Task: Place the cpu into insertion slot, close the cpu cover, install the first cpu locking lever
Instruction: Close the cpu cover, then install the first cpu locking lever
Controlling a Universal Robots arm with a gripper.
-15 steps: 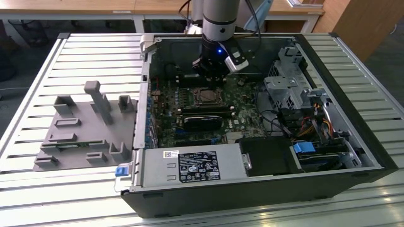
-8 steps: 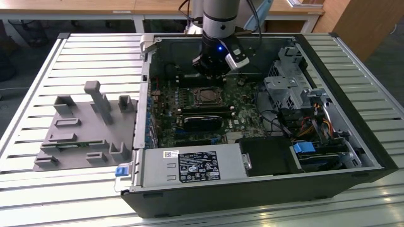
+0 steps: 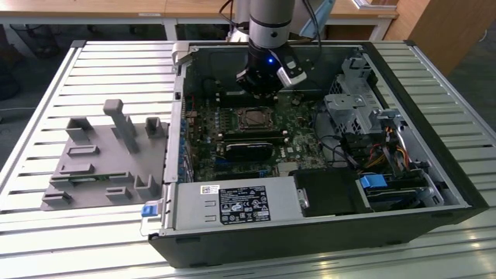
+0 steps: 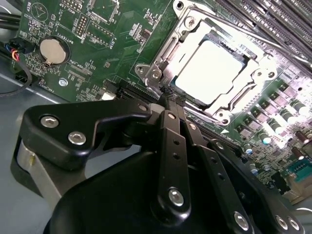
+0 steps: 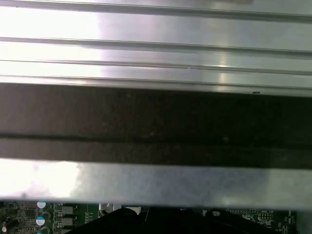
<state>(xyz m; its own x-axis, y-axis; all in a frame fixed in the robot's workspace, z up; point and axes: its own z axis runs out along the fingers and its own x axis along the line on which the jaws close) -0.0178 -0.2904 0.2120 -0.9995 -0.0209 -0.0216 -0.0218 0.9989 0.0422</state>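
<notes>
Shows, in the exterior view, an open computer case (image 3: 310, 244) lying on a slatted metal table (image 3: 116, 64), with a grey plastic fixture (image 3: 101, 157) beside it toward the exterior view's left. Shows a robot arm (image 3: 271, 23) coming down into the case and ending in a black gripper (image 3: 259, 92) low over the green motherboard (image 3: 302, 154). Brings the hand up close in the second wrist view: two slim black fingers (image 4: 168, 131) pressed together, tips meeting at one corner of the insertion slot (image 4: 155, 73). Cannot tell whether those tips touch the metal there, but they grip nothing. Places the cpu (image 4: 209, 68), a pale square chip, flat inside the slot. Places the cpu cover (image 4: 195, 27), a silvery frame, lying down around the chip, with the chip's top showing through its square window. Shows a round coin battery (image 4: 52, 50) on the board, well apart from the slot. Catches, in the first wrist view, bright table slats, a dark band of case wall and a thin strip of green board.
</notes>
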